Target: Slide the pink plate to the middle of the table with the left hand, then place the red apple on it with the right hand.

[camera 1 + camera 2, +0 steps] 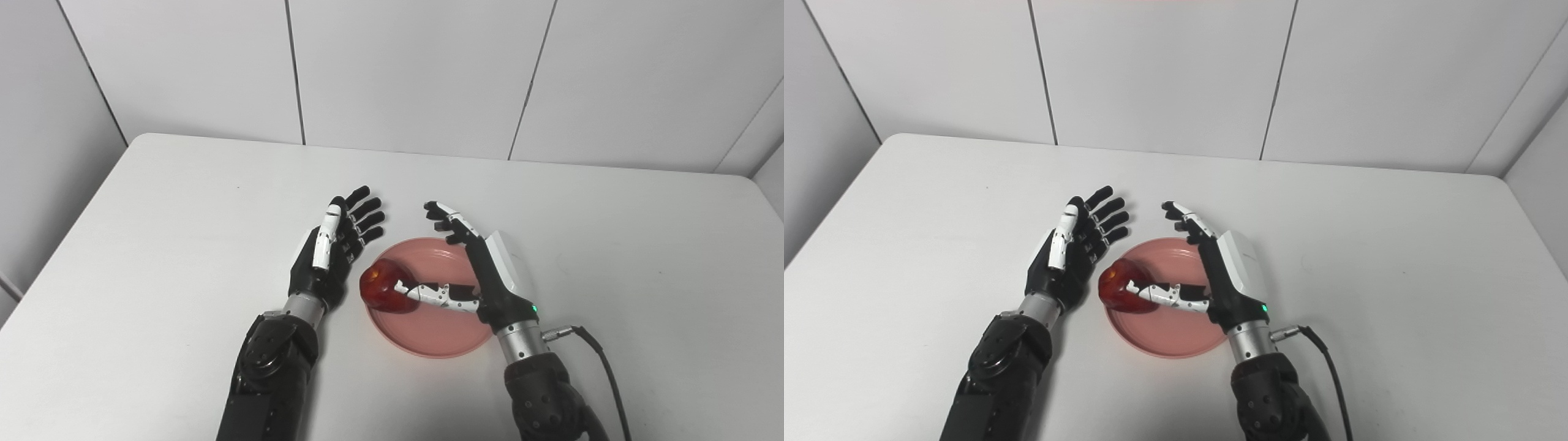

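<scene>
My round red apple (381, 286) sits at nine o'clock on the round pink plastic plate (429, 334), mid white worktop (184, 202). My right hand (484, 269) is spread wide, only its thumb touching, so I think it's letting go. My left hand (334, 251) waits beside, empty, fingers apart.

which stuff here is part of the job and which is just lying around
Part of the job: pink plate, red apple on it, left hand, right hand.

Just there: white table, black cable at the right wrist.
</scene>
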### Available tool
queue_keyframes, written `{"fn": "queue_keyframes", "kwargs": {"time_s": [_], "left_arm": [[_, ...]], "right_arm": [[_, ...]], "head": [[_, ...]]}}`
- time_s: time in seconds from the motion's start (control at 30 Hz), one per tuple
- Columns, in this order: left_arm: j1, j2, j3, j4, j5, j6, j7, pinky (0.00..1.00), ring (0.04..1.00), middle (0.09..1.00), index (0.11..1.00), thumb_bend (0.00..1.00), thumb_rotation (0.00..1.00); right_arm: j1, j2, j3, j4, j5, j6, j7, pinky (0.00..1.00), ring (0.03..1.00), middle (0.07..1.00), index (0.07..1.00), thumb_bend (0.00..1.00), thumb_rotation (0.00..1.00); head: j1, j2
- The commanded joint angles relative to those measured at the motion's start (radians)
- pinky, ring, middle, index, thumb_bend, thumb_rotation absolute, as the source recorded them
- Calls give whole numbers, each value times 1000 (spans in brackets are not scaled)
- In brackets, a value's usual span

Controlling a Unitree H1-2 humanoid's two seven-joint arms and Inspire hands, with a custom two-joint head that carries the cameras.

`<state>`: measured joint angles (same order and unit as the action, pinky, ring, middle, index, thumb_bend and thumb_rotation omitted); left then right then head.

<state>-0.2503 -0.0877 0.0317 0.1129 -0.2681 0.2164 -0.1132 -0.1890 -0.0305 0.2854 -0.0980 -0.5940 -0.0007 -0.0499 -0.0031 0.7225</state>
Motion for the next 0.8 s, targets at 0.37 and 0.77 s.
{"fn": "queue_keyframes", "kwargs": {"time_s": [0.37, 0.77], "left_arm": [[37, 2, 17, 41, -13, 45, 22, 817, 836, 845, 827, 348, 1000], [35, 7, 20, 46, -12, 38, 18, 819, 834, 842, 824, 353, 1000]], "right_arm": [[-14, 2, -133, -150, 63, 17, -30, 735, 817, 832, 847, 1000, 662], [49, 39, -233, -52, 112, 32, -97, 747, 796, 825, 845, 769, 999]], "head": [[-11, -8], [-13, -12]]}}
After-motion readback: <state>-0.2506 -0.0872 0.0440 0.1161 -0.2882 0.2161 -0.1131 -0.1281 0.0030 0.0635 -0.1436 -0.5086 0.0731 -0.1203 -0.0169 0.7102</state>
